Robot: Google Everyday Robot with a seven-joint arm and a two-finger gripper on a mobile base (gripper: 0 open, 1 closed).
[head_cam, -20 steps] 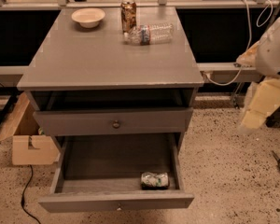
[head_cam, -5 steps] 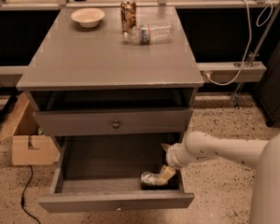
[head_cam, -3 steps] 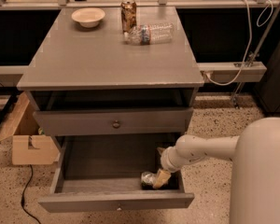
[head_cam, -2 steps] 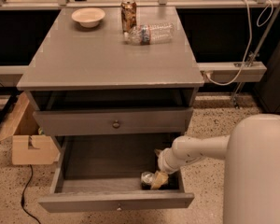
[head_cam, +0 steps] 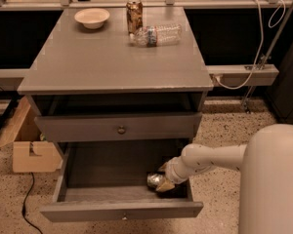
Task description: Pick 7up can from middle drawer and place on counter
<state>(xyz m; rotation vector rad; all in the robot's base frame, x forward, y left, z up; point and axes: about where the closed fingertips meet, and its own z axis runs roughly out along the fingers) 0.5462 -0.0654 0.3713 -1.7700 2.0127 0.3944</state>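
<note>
Obs.: your pincer [head_cam: 164, 177] is down inside the open middle drawer [head_cam: 122, 210], in its front right corner. The 7up can [head_cam: 154, 180] is right at the pincer's tip, on its left side, on the drawer floor just behind the drawer's front wall.

Can pose: it lies on its side, not upright. Its long axis runs roughly left to right, about parallel to the drawer front. One end points left, away from the pincer; the other end is covered by the pincer. Its skin shows silvery and crumpled.

Pincer state: you cannot tell from this view whether it is clamped on the can or merely set against it.

Arm pose: the white arm [head_cam: 210, 156] enters from the right and reaches leftward and slightly down over the drawer's right wall. The wrist is tipped toward the drawer floor.

Surroundings, relative to the pincer:
- The shut upper drawer front [head_cam: 121, 126] is just above and to the left.
- The table [head_cam: 112, 57] is well above.
- On the table's far side stand a bowl [head_cam: 92, 17] and a brown can [head_cam: 134, 14]; a plastic bottle [head_cam: 156, 34] lies there on its side.
- A cardboard box [head_cam: 31, 152] sits on the floor far to the left.
</note>
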